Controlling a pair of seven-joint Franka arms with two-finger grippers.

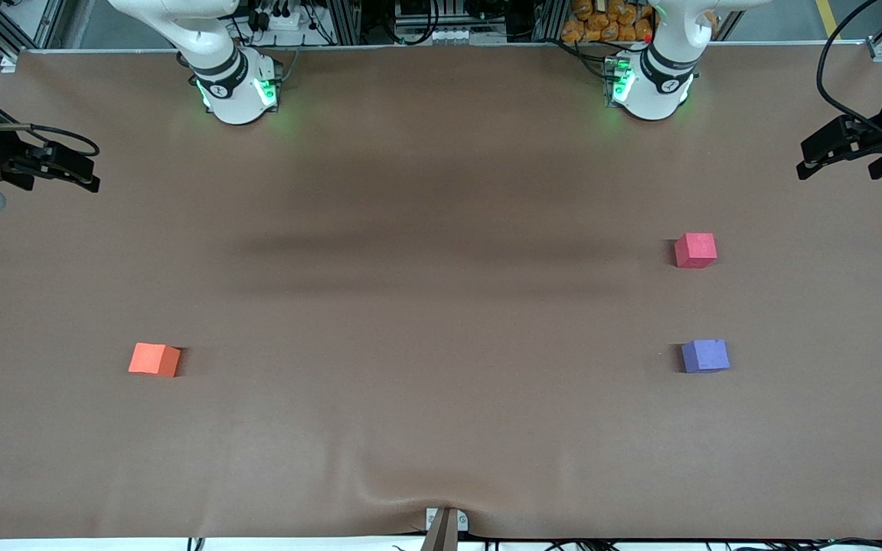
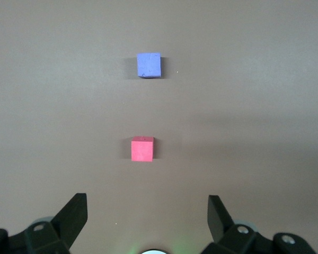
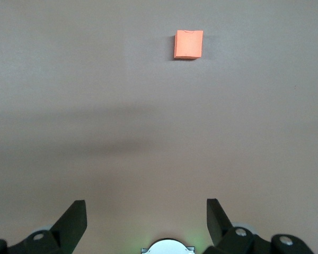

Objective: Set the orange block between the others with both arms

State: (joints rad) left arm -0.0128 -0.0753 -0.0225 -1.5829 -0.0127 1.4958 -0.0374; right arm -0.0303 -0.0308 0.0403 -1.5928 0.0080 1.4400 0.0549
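The orange block (image 1: 155, 359) and the purple cube (image 1: 705, 356) lie nearest the front camera, about level with each other: the orange block on the bare table (image 1: 441, 306) at about eight o'clock from its centre, toward the right arm's end, the purple one at about four o'clock, toward the left arm's end. The pinkish-red cube (image 1: 695, 250) sits farther from the camera than the purple cube, with an empty gap between them. The right gripper (image 1: 66, 170) hangs spread and empty over its table edge at nine o'clock; the left gripper (image 1: 847, 149) likewise at three o'clock, spread and empty. Nothing looks begun: pick-up, likely handover and placement all remain.
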